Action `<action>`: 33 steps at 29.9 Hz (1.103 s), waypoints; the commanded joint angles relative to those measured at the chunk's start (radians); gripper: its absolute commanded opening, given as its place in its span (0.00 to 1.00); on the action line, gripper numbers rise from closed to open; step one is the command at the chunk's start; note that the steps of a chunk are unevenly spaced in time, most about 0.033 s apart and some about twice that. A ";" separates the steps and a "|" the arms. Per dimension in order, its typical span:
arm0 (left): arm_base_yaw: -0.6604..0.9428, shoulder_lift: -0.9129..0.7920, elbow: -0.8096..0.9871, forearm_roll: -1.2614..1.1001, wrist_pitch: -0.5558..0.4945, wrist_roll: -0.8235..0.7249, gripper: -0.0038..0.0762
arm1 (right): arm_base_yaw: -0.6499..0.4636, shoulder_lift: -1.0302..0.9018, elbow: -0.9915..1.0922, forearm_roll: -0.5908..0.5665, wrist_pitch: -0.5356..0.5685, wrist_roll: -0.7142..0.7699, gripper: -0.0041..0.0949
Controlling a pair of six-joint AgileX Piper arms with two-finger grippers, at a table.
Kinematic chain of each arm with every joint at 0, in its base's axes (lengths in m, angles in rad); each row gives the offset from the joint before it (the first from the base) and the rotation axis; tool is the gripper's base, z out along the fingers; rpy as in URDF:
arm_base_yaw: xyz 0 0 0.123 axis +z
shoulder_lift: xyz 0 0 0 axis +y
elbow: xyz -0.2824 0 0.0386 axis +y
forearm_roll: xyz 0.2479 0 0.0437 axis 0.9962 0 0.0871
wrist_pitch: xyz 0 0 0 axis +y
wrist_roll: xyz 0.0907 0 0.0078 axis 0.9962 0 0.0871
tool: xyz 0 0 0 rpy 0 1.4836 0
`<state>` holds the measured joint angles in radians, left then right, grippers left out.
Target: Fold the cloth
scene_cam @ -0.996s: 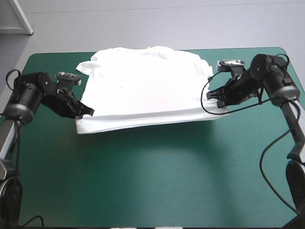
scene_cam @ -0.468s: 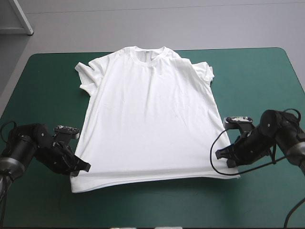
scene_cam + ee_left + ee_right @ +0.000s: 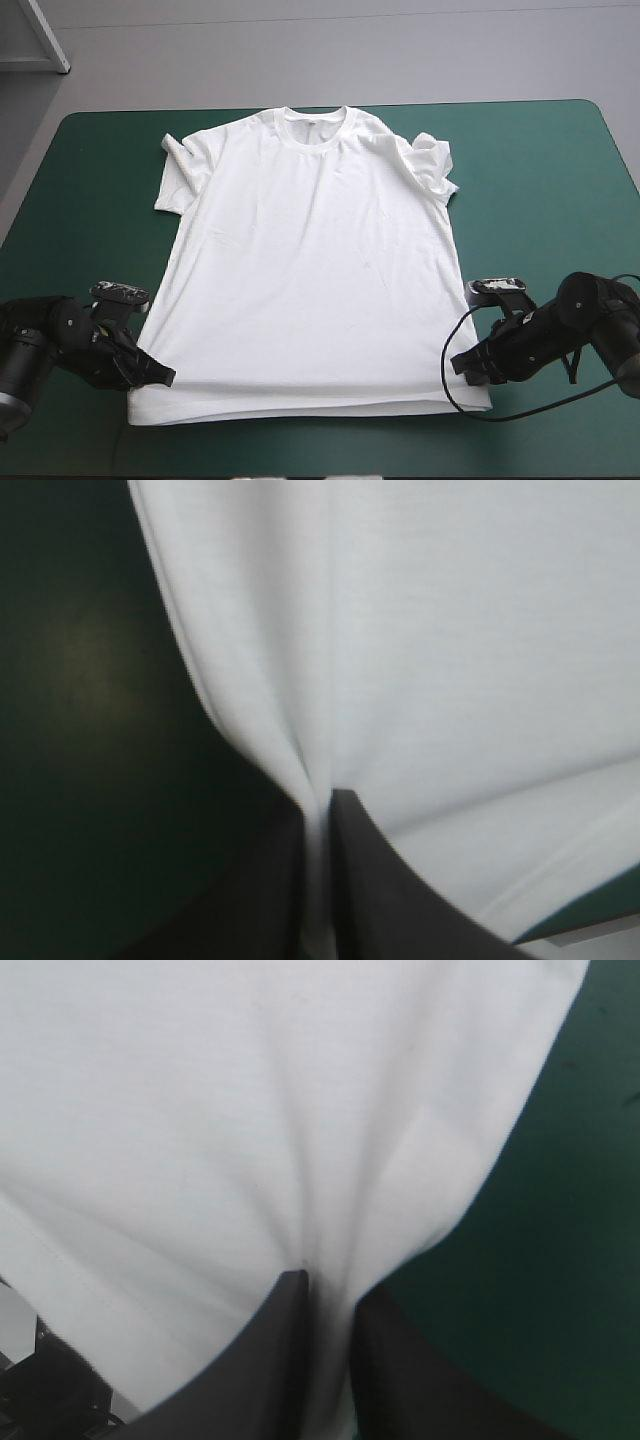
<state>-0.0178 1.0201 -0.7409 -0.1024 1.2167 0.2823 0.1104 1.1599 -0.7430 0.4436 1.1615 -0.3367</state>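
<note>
On the table [image 3: 560, 200], you're looking at the T-shirt [image 3: 310, 270] lying spread flat, collar [image 3: 315, 122] pointing toward the far edge and hem [image 3: 300, 408] running close along the near edge. It's sitting approx mid-table, w/ bare teal-green cover [image 3: 90, 220] showing on both sides. The sleeve on the left arm's side [image 3: 178, 170] is lying flat, its end folding over on itself. The sleeve on the right arm's side [image 3: 432, 165] is bunching up, crumpled. Along the bottom a second layer is peeking out under the top one, so the hem is showing as a double band.

Your left gripper [image 3: 160, 378] is sitting low at the bottom corner on its side, pinching the T-shirt's edge just above the hem. The left wrist cam is showing it plainly: black fingers [image 3: 380, 890] pressing all but together, a thin strip of white cloth running between them, fabric pulling into a crease at the tips, and dark cover lying beside it.

Your right gripper [image 3: 462, 362] is doing the same at the opposite bottom corner, low to the table, tips reaching in at the side edge. On the right wrist cam the fingers [image 3: 270, 1360] are nearly meeting w/ the white sheet sandwiched between. Soft folds are fanning out ahead of the tips, and the T-shirt's edge is running off diagonally w/ cover beside it.

Both grippers are sitting approx level w/ each other, T-shirt's lower part spanning btw them.
</note>
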 commanded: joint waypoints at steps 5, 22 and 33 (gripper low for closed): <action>-0.002 -0.018 -0.022 -0.003 0.069 -0.010 0.31 | -0.003 -0.021 -0.019 0.095 -0.052 -0.067 0.50; -0.002 0.123 -0.102 0.021 -0.461 -0.093 0.71 | -0.004 -0.021 -0.019 0.071 -0.144 -0.039 0.58; -0.002 0.519 -0.392 0.013 -0.574 -0.083 0.71 | -0.004 -0.024 -0.019 0.069 -0.129 -0.008 0.58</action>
<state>-0.0178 1.5023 -1.0472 -0.0751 0.7021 0.2043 0.1104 1.1591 -0.7419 0.4912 1.0292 -0.3470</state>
